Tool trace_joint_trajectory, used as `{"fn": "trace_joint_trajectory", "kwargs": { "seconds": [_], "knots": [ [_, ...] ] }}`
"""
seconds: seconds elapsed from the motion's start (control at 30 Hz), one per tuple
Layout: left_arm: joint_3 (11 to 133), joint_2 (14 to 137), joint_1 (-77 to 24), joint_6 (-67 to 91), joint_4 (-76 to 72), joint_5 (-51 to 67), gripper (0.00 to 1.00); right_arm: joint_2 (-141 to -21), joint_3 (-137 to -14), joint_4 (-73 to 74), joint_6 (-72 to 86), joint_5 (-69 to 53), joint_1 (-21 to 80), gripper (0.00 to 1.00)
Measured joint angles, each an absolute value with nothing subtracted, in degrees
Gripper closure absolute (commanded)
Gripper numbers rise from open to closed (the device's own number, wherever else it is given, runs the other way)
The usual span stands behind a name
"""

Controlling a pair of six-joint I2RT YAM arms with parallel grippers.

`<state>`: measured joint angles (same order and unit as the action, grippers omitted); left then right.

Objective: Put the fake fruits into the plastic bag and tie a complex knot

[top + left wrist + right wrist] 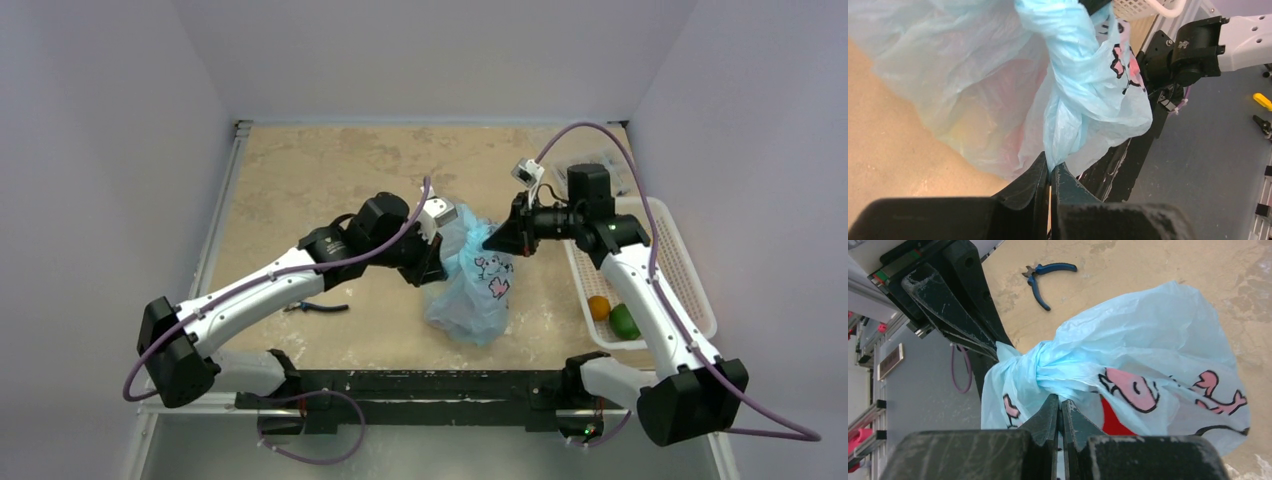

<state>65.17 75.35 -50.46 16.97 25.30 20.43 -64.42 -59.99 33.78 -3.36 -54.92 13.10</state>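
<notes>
The light-blue plastic bag (472,290) with pink cartoon prints hangs between my two grippers over the table's middle. Its handle strips are bunched into a twisted knot (1045,365) at the top. My left gripper (438,262) is shut on one blue handle strip (1063,130). My right gripper (490,241) is shut on the bag plastic just under the knot (1060,399). A red fruit (1110,425) shows through the bag; faint yellow and pink shapes show through it in the left wrist view (973,125). An orange fruit (598,307) and a green fruit (624,321) lie in the white basket.
The white slotted basket (690,270) stands at the right edge of the table. Blue-handled pliers (318,307) lie on the table left of the bag, also seen in the right wrist view (1045,277). The black front rail (420,385) runs along the near edge.
</notes>
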Motion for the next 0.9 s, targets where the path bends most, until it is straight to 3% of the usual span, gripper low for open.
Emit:
{"fn": "trace_joint_trajectory", "kwargs": {
  "seconds": [0.53, 0.9],
  "knots": [
    [59.8, 71.8, -46.5, 15.1, 23.4, 17.3, 1.0, -68.8, -67.2, 47.3, -15.5, -56.5, 5.5, 1.0],
    [58.4, 71.9, -44.3, 12.0, 23.4, 13.7, 1.0, -77.6, -80.8, 65.5, -27.4, -64.8, 2.9, 1.0]
  ]
}}
